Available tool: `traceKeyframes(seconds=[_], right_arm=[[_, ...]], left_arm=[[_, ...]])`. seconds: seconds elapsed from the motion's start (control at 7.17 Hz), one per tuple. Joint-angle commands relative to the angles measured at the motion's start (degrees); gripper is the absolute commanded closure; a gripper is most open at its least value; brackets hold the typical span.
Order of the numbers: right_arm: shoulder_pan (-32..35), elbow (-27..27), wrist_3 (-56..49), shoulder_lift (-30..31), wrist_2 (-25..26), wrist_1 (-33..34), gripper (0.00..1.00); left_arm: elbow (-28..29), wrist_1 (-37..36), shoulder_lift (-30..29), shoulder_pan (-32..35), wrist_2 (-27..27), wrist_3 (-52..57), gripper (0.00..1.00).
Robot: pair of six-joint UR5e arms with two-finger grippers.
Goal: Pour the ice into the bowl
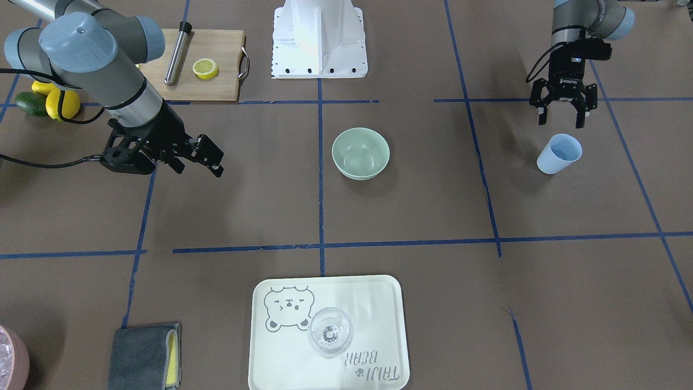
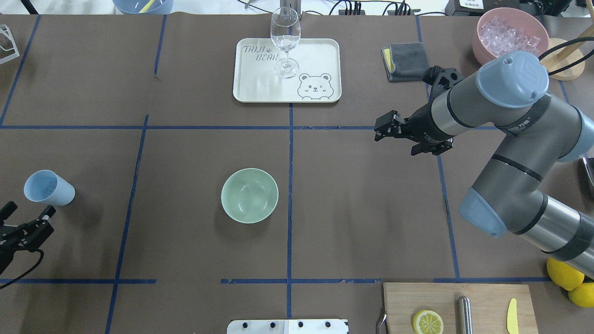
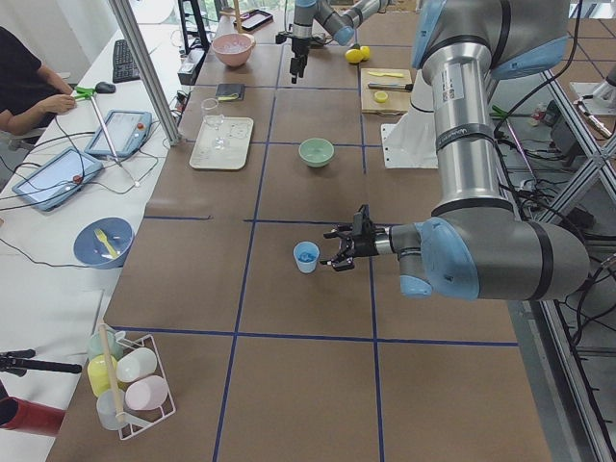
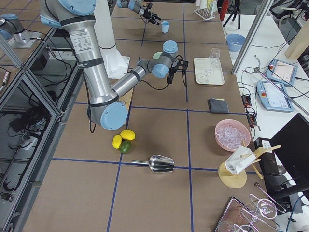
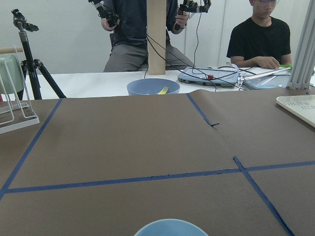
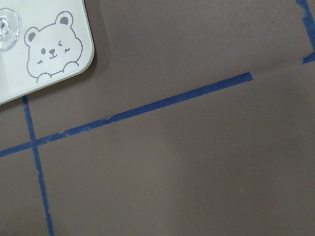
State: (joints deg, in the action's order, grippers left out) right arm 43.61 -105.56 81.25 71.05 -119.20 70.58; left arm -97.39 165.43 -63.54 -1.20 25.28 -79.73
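while left end effector (image 1: 560, 120) hangs spread beside blue cup (image 1: 560, 154), bowl (image 1: 360, 153) well apart

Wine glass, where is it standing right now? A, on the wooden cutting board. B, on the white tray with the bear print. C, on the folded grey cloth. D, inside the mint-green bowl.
B: in the overhead view the wine glass stands upright with its foot on the bear-printed tray.
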Motion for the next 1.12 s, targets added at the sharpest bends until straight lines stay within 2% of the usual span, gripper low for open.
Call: traceKeyframes(seconds=[0.0, 0.42, 0.56, 0.7, 0.98], right_arm=[[0.07, -0.08, -0.04, -0.03, -0.07, 0.00, 0.00], [-0.02, -0.08, -0.04, -0.12, -0.07, 0.00, 0.00], [-0.02, -0.08, -0.04, -0.12, -0.07, 0.00, 0.00], [-0.02, -0.08, -0.04, -0.12, -0.16, 0.00, 0.00], [0.07, -0.17, -0.04, -0.12, -0.25, 0.00, 0.00]], left_arm=[[0.79, -5.47, -0.88, -0.91, -1.53, -6.05, 0.01], [7.99, -5.47, -6.40, -0.91, -7.58, -6.49, 0.01], [8.53, -5.38, -6.86, -0.82, -8.22, -6.49, 0.01], [11.06, -5.38, -8.43, -0.82, -12.06, -6.49, 0.01], [12.14, -5.21, -9.85, -0.82, -12.80, -6.41, 0.01]])
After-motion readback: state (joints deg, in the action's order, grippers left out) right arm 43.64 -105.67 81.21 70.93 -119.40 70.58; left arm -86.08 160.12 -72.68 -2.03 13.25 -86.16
